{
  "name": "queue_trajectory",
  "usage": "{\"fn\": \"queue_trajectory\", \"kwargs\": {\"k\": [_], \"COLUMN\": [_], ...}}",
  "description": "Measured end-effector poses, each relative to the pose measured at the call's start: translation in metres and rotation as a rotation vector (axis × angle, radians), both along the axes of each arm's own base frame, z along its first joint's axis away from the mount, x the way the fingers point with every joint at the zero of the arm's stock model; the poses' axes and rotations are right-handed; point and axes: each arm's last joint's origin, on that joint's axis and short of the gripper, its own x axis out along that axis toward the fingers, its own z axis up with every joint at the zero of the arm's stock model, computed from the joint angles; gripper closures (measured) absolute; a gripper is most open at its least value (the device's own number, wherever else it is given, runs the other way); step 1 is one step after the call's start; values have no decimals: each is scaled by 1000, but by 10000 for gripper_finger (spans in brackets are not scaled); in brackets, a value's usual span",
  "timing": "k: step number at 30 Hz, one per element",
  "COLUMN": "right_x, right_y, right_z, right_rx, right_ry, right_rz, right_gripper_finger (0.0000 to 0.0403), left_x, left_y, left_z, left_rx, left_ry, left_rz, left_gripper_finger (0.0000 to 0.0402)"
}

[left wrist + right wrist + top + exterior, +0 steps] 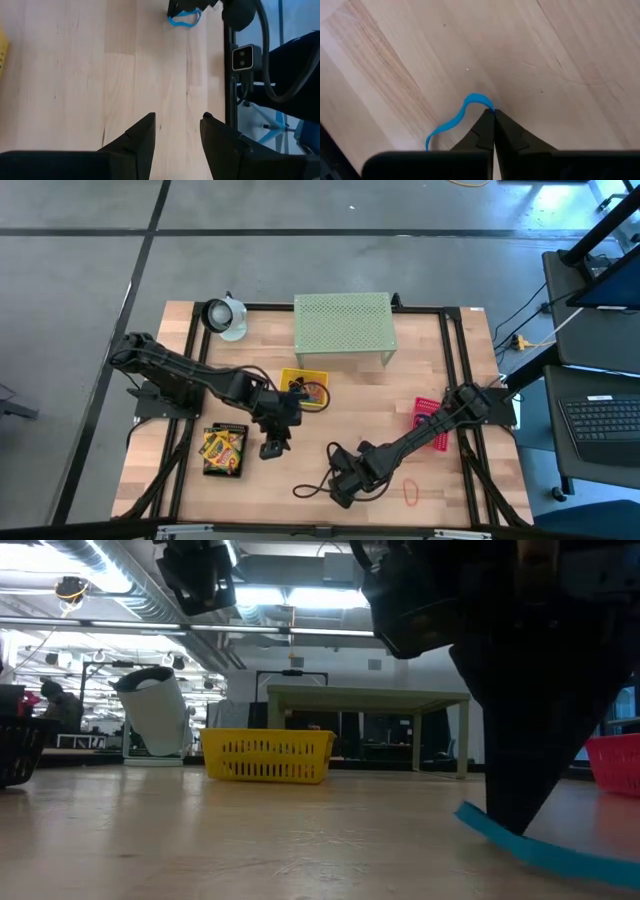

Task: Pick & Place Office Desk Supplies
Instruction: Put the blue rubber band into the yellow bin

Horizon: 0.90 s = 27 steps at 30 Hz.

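Observation:
A thin blue loop [451,123] lies on the wooden table near its front edge, and my right gripper [493,120] stands over it, shut on it. The low view shows the same loop [545,848] flat on the wood under the dark fingers [520,802]. My left gripper [177,132] hangs open above bare table left of the middle [272,444], holding nothing. A red loop [411,492] lies on the table to the right of my right gripper. Yellow-green crayon boxes [222,448] sit in a black tray. My right gripper pinches the blue loop at a raised bend [479,99] between its two fingertips. The fingers come steeply from above, with their tips down at the tabletop. The rest of the loop [580,862] lies slack on the wood.
A yellow mesh tray [303,387] stands at the middle and a pink tray [428,420] at the right under my right arm. The pale green mesh shelf [343,328] and a white object [226,316] are at the back. Bare wood lies between the arms.

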Motion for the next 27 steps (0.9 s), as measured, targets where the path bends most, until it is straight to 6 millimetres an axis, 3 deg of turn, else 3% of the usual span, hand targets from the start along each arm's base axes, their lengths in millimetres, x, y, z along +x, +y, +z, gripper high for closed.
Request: {"fn": "queue_trajectory", "kwargs": {"k": [7, 14, 20, 27], "right_x": [-5, -11, -12, -14], "right_y": [-3, -8, -21, -55], "right_z": [8, 29, 58, 117], "right_rx": [-14, -19, -36, -81], "right_ry": [22, 10, -51, -237], "right_rz": [15, 39, 27, -12], "right_gripper_finger": [401, 402, 402, 402], "left_x": [-5, -6, -6, -4], "left_y": [1, 2, 2, 8], "left_z": [-3, -4, -4, -5], "left_rx": [13, 19, 31, 147], "left_ry": [60, 80, 74, 58], "left_rz": [3, 3, 12, 226], "left_gripper_finger": [254, 254, 254, 254]}}
